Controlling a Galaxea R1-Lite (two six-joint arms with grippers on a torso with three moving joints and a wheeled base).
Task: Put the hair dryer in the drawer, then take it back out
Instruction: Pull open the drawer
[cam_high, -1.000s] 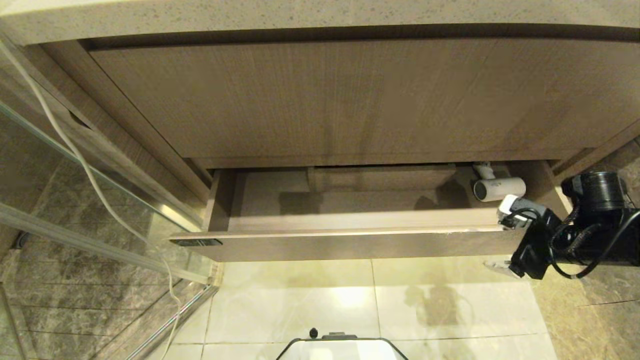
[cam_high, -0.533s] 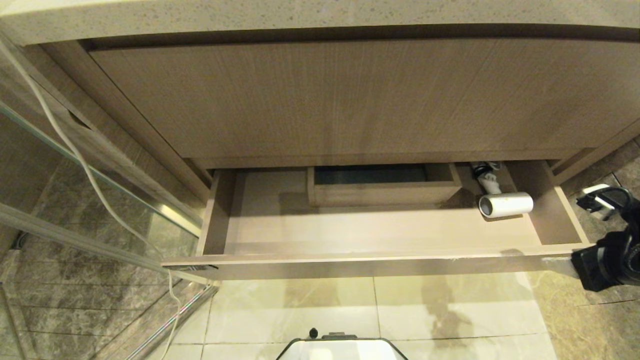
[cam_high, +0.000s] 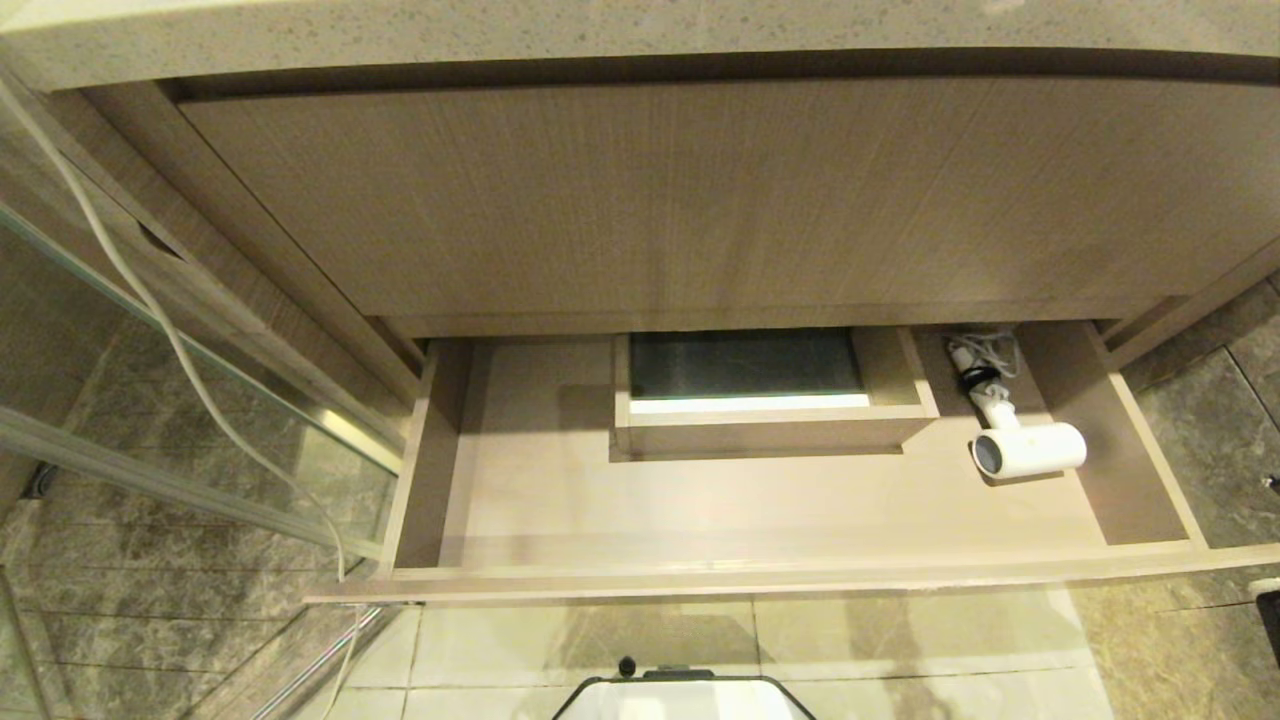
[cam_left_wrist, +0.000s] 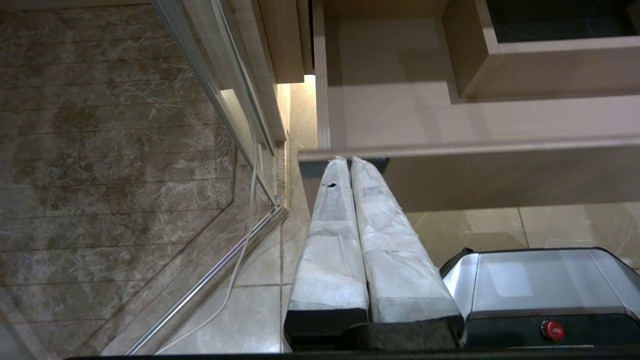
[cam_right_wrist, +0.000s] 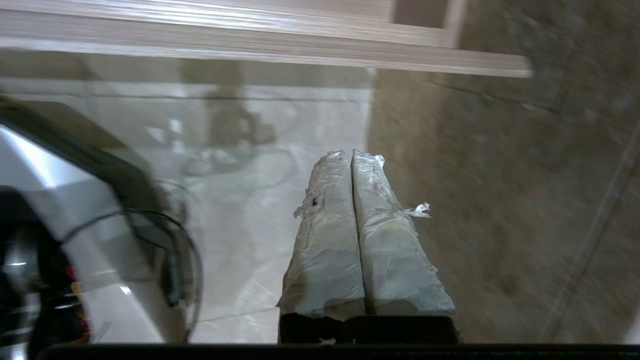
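Inside the pulled-out drawer (cam_high: 760, 585), the hair dryer (cam_high: 1030, 451) lies on its side on the drawer floor at the robot's right, just beside the boxed cutout (cam_high: 770, 420) in the middle and short of the right wall. Its short barrel runs across the drawer, dark grille end facing the robot's left; the folded handle and bundled cord (cam_high: 982, 365) trail off toward the back of the drawer, so the whole piece forms an L. It looks light, rigid and smooth-shelled, likely to roll or slip under a pinch on the round barrel; the narrower handle near its joint with the barrel seems the surer place to take hold, while the loose cord may drag or snag. Neither arm touches it. Both are closed on nothing: the right gripper (cam_right_wrist: 352, 157) hangs over the floor tiles (cam_high: 900, 640) outside the drawer front, and the left gripper (cam_left_wrist: 350, 162) is parked below the front's left end.
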